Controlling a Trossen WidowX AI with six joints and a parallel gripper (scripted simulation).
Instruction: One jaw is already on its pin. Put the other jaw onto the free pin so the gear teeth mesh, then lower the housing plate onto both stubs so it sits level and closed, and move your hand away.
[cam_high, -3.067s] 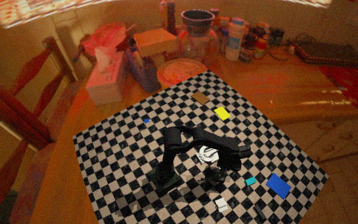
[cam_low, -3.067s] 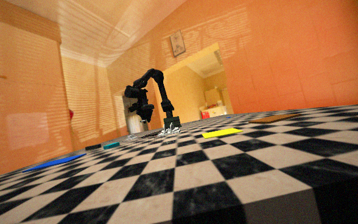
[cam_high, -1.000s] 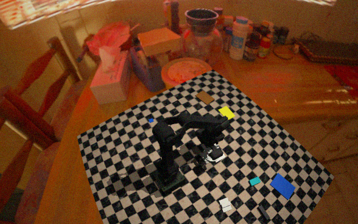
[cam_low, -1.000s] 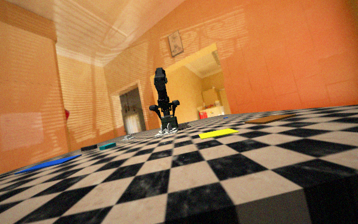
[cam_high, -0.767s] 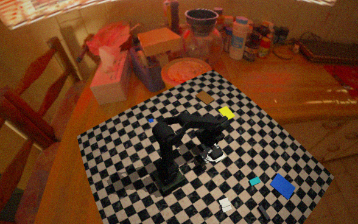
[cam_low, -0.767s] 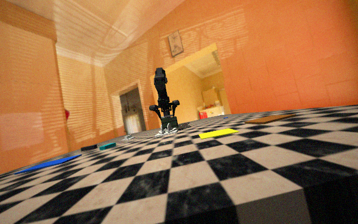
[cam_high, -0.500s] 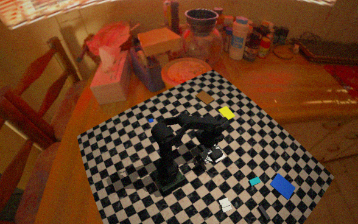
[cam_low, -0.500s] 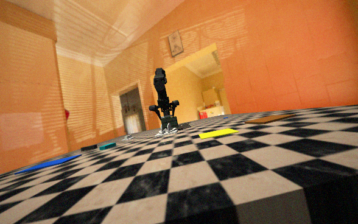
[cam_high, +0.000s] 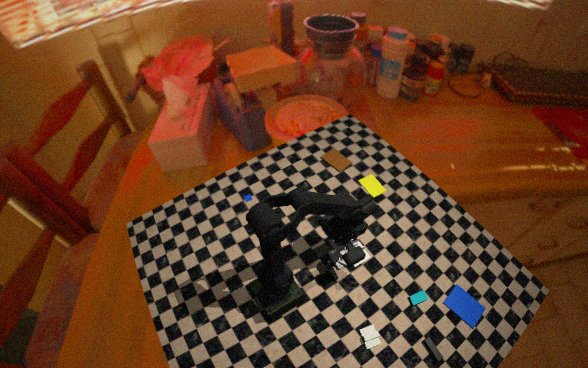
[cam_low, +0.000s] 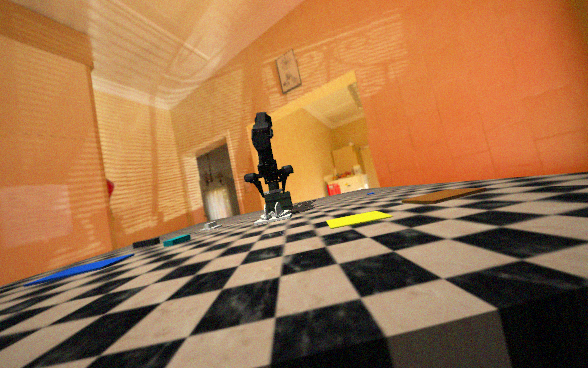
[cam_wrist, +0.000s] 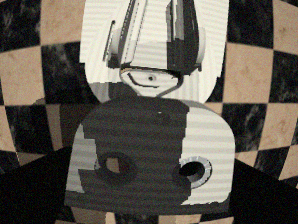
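Observation:
My gripper (cam_high: 341, 257) (cam_low: 273, 196) (cam_wrist: 149, 161) is shut on the housing plate (cam_wrist: 210, 135), a pale plate with two round holes, largely in shadow. The plate spans between the dark fingers in the wrist view. Just beyond it lies the white base (cam_high: 369, 256) (cam_wrist: 217, 45), bearing two long jaws side by side, a left jaw (cam_wrist: 131, 32) and a right jaw (cam_wrist: 191, 32). The plate hides their near ends, so the pins, stubs and gear teeth cannot be seen. The plate's height over the base is unclear. The arm covers much of the base in the top view.
A yellow sheet (cam_high: 372, 185) (cam_low: 358, 219) and a brown sheet (cam_high: 337, 160) lie behind the base. A teal block (cam_high: 418, 298), a blue plate (cam_high: 464, 306), white pieces (cam_high: 370, 336) and a dark bar (cam_high: 433, 348) lie toward the front right. A small blue block (cam_high: 248, 198) lies behind the arm.

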